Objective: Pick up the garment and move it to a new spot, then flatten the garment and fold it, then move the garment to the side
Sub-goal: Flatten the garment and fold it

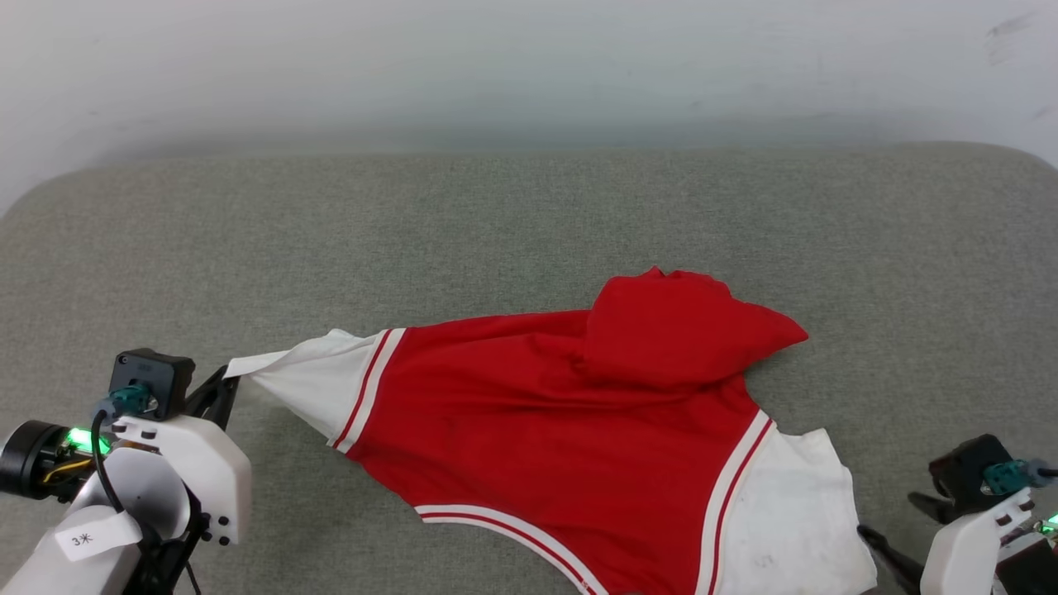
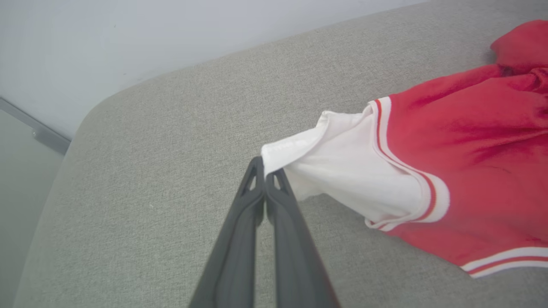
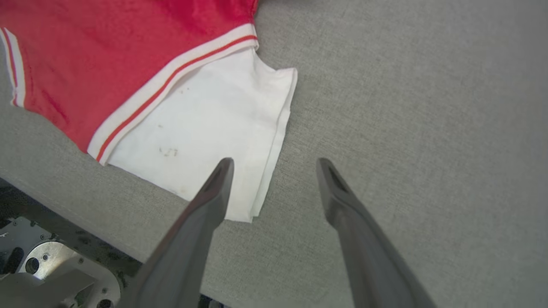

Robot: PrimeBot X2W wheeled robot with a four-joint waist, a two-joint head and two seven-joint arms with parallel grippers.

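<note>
The garment, a red jersey with white sleeves and striped trim, lies spread on the grey cushioned surface, its back part bunched into a red hump. My left gripper is shut on the hem of one white sleeve, pulling it taut to the left, as the head view shows too. My right gripper stands open just above the outer edge of the other white sleeve, one finger over the cloth, one over bare cushion. In the head view its finger lies beside that sleeve.
A pale wall runs behind the cushion's far edge. Bare grey cushion stretches behind and to both sides of the garment. The robot's base shows below the cushion's near edge in the right wrist view.
</note>
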